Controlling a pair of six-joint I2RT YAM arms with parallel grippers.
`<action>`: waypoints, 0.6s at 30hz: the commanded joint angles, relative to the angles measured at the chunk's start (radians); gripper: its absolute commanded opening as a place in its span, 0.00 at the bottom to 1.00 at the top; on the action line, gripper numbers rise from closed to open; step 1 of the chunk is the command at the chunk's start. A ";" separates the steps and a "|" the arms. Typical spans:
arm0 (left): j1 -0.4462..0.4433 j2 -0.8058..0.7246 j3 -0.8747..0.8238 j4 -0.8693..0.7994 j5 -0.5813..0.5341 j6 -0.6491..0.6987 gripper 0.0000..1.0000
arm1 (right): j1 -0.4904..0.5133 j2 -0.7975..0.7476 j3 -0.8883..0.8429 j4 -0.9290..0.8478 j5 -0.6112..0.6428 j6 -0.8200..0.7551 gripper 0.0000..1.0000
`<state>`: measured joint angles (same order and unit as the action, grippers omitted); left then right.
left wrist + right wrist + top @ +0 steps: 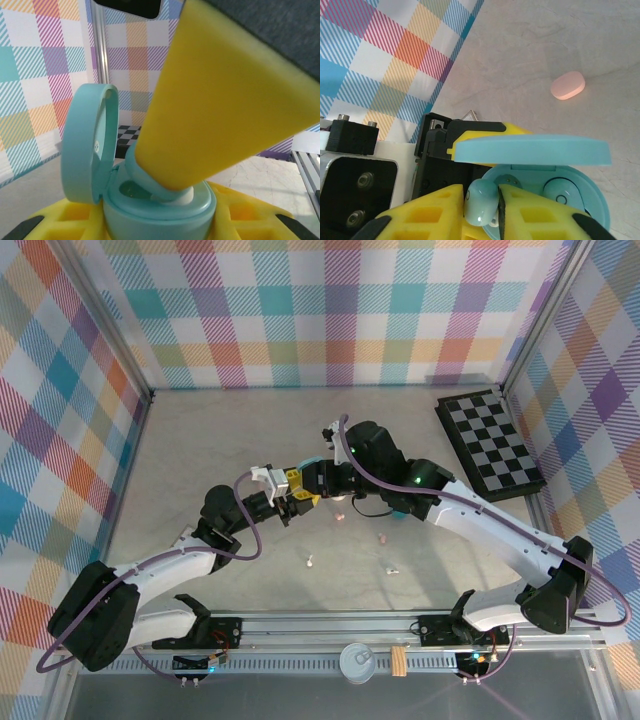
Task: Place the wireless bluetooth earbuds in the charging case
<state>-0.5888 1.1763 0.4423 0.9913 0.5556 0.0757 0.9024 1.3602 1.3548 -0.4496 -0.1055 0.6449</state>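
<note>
Plaid walls in pastel colours closed in a pale grey table, with a black-and-white checkerboard lying at its far right. From above, both arms reached in to meet at the middle of the table, the left gripper and the right gripper nose to nose. Loose on the table nearer the bases lay two pale pink earbuds and two white earbuds, all well apart from each other.

The left wrist camera looked over the left gripper's own yellow fingers, which were closed on the teal charging case sitting between them. Its lid stood open and upright at the left. One big yellow finger of the right gripper slanted down from the upper right, and under its tip a light blue earbud sat at the mouth of the case.

The right wrist camera showed the right gripper's two yellow fingers pinching that light blue earbud between them, touching it on both sides, just at the left rim of the open case. A second light blue earbud was already seated in the right-hand well, under the raised lid. Behind the case were the black and yellow parts of the left gripper. Farther off on the bare table lay a small pink oval piece, too small to tell more about.
</note>
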 commanded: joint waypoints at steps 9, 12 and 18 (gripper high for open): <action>-0.007 -0.035 0.032 0.079 -0.009 0.000 0.25 | -0.005 -0.043 -0.028 -0.059 0.092 -0.016 0.33; -0.007 -0.038 0.031 0.079 -0.010 -0.003 0.25 | -0.005 -0.057 -0.034 -0.062 0.099 -0.021 0.35; -0.007 -0.037 0.027 0.082 -0.013 -0.001 0.25 | -0.005 -0.095 -0.053 -0.032 0.073 -0.036 0.41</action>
<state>-0.5888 1.1694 0.4423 0.9974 0.5472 0.0719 0.9024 1.3045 1.3277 -0.4751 -0.0380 0.6342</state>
